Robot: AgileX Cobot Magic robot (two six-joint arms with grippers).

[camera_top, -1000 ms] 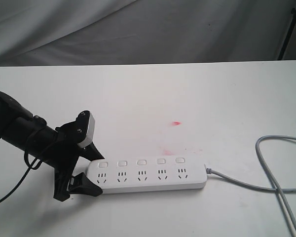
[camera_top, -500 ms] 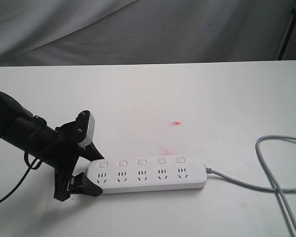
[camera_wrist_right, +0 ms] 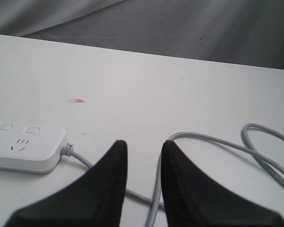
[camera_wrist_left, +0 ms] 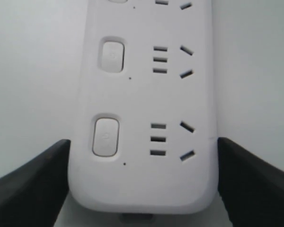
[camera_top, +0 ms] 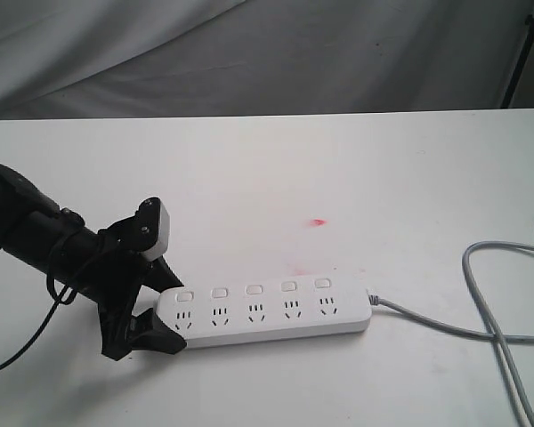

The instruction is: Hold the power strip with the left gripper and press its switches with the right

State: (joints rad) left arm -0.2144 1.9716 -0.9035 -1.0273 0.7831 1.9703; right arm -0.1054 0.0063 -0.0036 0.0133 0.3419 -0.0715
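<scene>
The white power strip (camera_top: 267,316) lies flat on the table with its row of square switches (camera_top: 254,290) along the far side. My left gripper (camera_top: 166,311) is shut on the strip's left rounded end, one black finger on each long edge. In the left wrist view the power strip (camera_wrist_left: 142,94) fills the space between the fingers (camera_wrist_left: 33,184), and two switches (camera_wrist_left: 106,136) show. My right gripper (camera_wrist_right: 142,144) is out of the exterior view. It hovers facing the grey cord (camera_wrist_right: 217,142) to the right of the power strip (camera_wrist_right: 23,142), its jaws a narrow gap apart with nothing in them.
The grey cord (camera_top: 481,294) runs from the strip's right end and loops off the right side of the white table (camera_top: 338,160). A small red mark (camera_top: 318,221) lies behind the strip. Grey cloth (camera_top: 249,53) hangs at the back, beside a black stand (camera_top: 521,53).
The strip's right end has swung slightly toward the back of the table, and the left gripper shifted a little with it.
</scene>
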